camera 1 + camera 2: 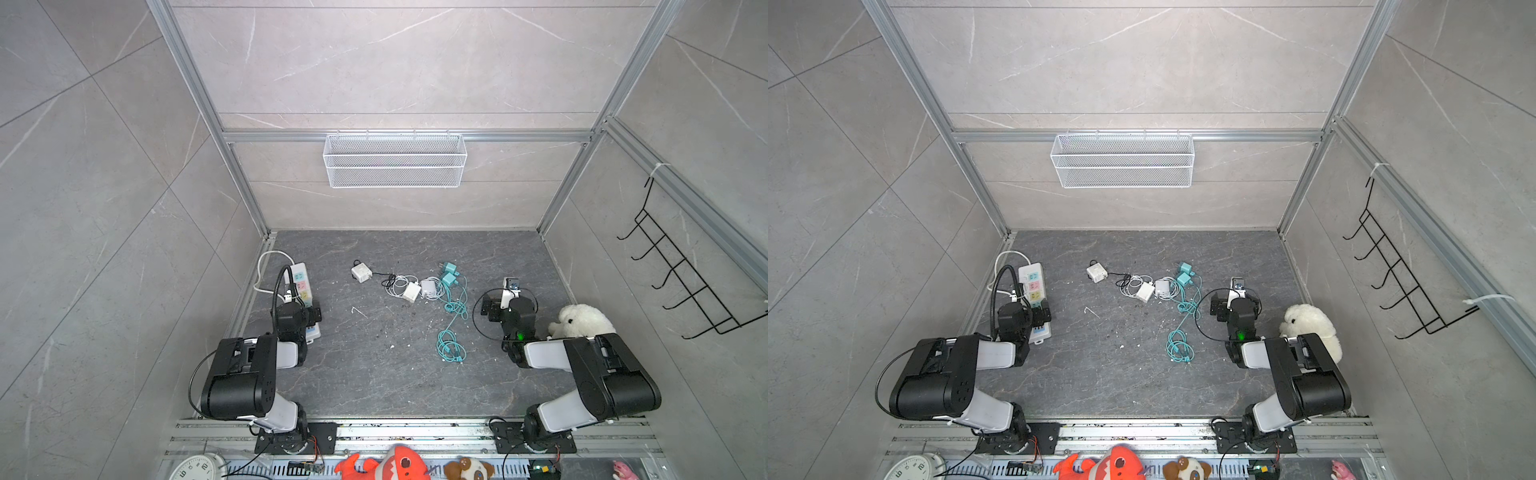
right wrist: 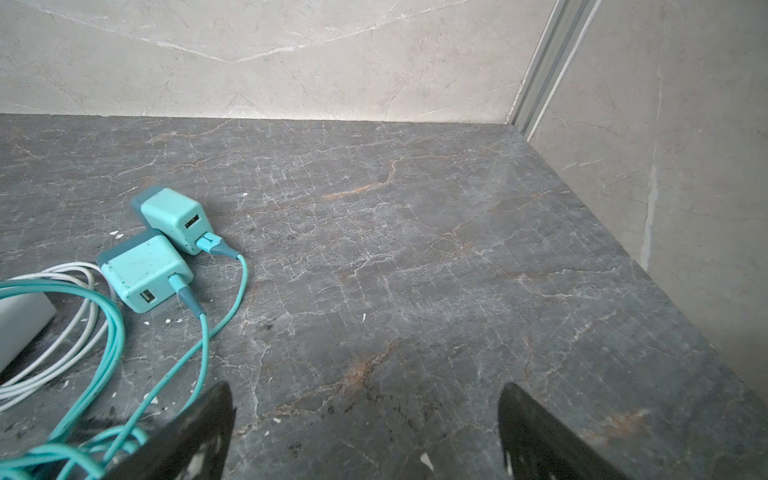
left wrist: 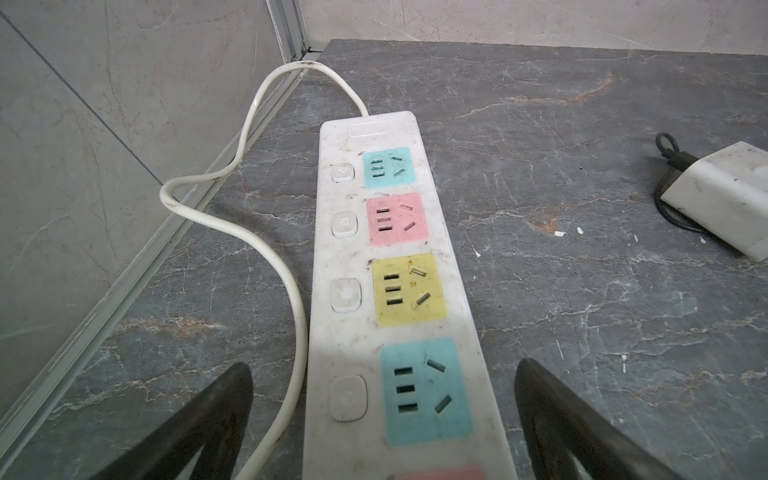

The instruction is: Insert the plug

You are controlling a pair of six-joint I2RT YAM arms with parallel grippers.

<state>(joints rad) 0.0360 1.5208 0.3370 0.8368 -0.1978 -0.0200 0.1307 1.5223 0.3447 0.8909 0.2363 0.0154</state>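
The left gripper stands spread wide and holds nothing. Its two dark fingers sit on either side of the near part of the power strip; whether they touch it I cannot tell. The right gripper is likewise spread wide and empty, over bare table on the right.

The power strip is white and scuffed and lies along the left edge of the table, running near to far. Its sockets are coloured squares: from the far end teal, pink, yellow and teal, with a second pink one just showing at the near edge of the left wrist view. Beside each socket is a white button with a faint power symbol; I can read no brand name. The strip's white cord leaves the far end and loops along the left wall.

The plugs lie loose in the middle of the table, well apart from the strip. Two teal chargers touch each other, each with a teal cable in a USB port. Left of them lie three white chargers among tangled white cables, the leftmost on a black cable. Any print on them is too small to read.

A white plush seal sits at the right edge, beside the right arm.
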